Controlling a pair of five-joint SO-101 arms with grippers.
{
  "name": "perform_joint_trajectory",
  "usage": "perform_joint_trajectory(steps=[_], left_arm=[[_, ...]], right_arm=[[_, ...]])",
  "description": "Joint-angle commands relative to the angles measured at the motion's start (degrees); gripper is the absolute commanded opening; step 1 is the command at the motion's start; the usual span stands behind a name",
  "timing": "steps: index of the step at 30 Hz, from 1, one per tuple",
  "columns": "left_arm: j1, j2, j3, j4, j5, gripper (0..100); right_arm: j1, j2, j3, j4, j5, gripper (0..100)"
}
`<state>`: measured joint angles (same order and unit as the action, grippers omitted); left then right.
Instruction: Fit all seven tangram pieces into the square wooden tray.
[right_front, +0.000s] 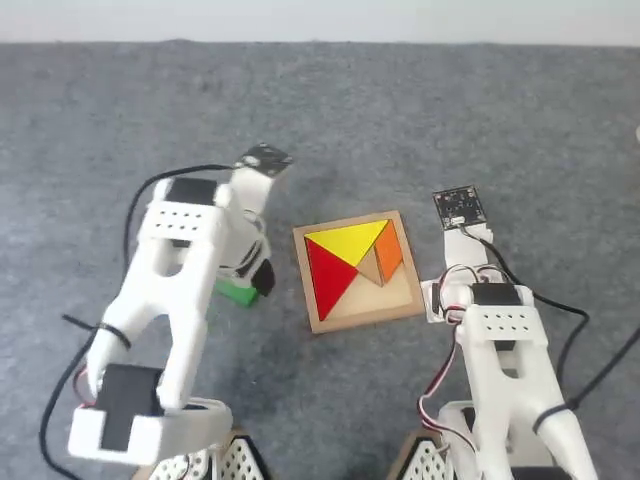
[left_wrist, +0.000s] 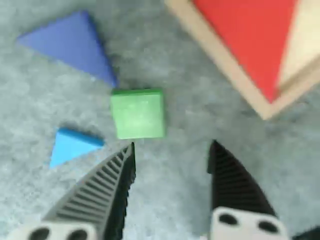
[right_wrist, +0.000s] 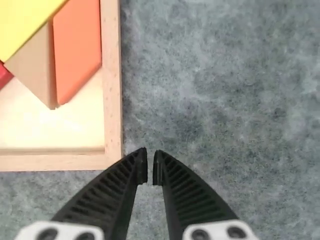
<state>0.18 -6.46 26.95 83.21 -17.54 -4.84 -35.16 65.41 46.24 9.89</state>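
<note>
Two hands hang low over the grey desk (right_front: 400, 120), each on an arm bent forward from the near edge. The left hand (left_wrist: 172, 145) is spread wide and grips nothing, its tips just short of the green square (left_wrist: 137, 113). A dark blue triangle (left_wrist: 72, 42) and a light blue triangle (left_wrist: 72, 146) lie near it, outside the tray. The right hand (right_wrist: 150, 160) is almost closed, a thin slit between its fingers, and empty, just off a corner of the square wooden tray (right_wrist: 111, 75). Inside the tray lie a yellow triangle (right_front: 350, 242), a red triangle (right_front: 330, 272), an orange parallelogram (right_front: 390, 255) and a plain wood triangle (right_front: 370, 268).
</note>
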Motion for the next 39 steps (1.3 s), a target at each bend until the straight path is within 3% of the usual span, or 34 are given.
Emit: perform_joint_trajectory(steps=[1, 8, 13, 20, 24, 30, 35, 39], left_arm=[[-4.04, 3.78, 2.59, -8.97, -0.44, 26], [-4.22, 15.03, 2.86, -16.18, -1.23, 26], [-2.64, 20.22, 2.59, -16.35, -1.23, 25], [1.58, 20.22, 2.68, -14.51, -1.58, 7], [2.81, 17.23, 2.42, -14.07, -0.26, 6], [7.03, 3.43, 2.42, -5.45, -0.26, 6], [13.19, -6.51, -0.40, 0.35, 1.93, 6], [17.32, -5.89, -1.80, -1.67, 2.02, 6]], right_arm=[[-0.13, -0.66, -0.44, -1.10, 0.35, 3.0], [-0.13, -0.66, -0.44, -1.10, 0.35, 3.0], [-0.13, -0.66, -0.44, -1.19, 0.35, 3.0], [-0.13, -0.75, -0.44, -1.19, 0.35, 3.0], [-0.13, -0.75, -0.44, -1.10, 0.35, 3.0], [0.04, -1.19, -0.44, -0.92, 0.35, 3.0], [8.48, -1.71, -2.73, 0.40, -0.26, 3.0], [15.69, -6.02, -4.31, 5.67, -2.29, 3.0]])
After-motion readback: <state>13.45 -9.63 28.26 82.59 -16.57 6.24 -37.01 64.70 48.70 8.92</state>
